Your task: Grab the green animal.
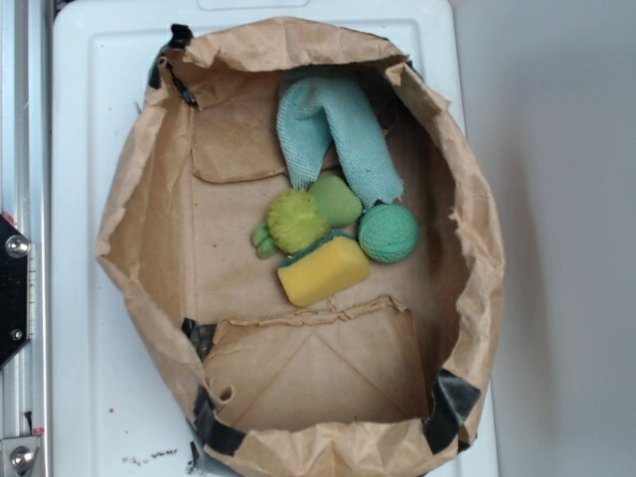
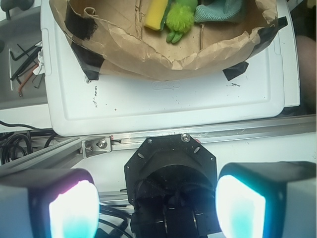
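Four soft things crowd the bag; the wide-open end effector (image 2: 151, 206) should straddle only the green animal (image 1: 298, 220).

A white plastic board (image 1: 89, 119) lies on a pale grey desk (image 1: 566, 199). An aluminium rail (image 2: 198, 135) runs along the board's edge. Black cables (image 2: 15, 144) and hex keys (image 2: 22, 59) sit beside it. Light is soft and even.
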You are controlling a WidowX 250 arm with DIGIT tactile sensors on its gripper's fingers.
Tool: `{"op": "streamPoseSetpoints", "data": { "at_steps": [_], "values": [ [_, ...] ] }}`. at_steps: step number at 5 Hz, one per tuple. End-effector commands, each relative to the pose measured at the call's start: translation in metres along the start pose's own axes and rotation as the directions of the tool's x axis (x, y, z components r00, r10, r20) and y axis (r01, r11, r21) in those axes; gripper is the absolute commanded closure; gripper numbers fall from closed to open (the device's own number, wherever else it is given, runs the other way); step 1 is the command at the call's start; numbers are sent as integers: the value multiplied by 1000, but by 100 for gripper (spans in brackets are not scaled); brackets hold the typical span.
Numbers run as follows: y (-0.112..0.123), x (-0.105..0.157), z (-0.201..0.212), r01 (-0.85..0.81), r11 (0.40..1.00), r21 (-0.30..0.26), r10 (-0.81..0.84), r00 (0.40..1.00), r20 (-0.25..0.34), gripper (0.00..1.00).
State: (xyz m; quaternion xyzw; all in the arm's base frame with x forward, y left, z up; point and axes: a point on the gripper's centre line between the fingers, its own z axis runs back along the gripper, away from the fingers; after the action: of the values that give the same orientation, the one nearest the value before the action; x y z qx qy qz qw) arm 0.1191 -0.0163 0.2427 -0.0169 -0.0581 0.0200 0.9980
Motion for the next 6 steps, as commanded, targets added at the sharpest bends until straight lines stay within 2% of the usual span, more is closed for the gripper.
{"op": "streamPoseSetpoints", "data": {
  "at_steps": [1, 2, 3, 4, 5, 6],
  "values": [
    [0, 0, 0, 0, 1000, 0, 0, 1000, 0, 0],
    [47, 49, -27, 24, 999, 29, -24, 1000, 10, 0],
    [83, 96, -56, 22, 999, 43, -21, 999, -40, 0],
    [106, 132, -79, 56, 998, 26, -53, 994, -94, 0],
    [110, 151, -90, 136, 990, 27, -134, 988, -81, 0],
    [98, 157, -103, 218, 975, 46, -214, 974, -78, 0]
  ]
}}
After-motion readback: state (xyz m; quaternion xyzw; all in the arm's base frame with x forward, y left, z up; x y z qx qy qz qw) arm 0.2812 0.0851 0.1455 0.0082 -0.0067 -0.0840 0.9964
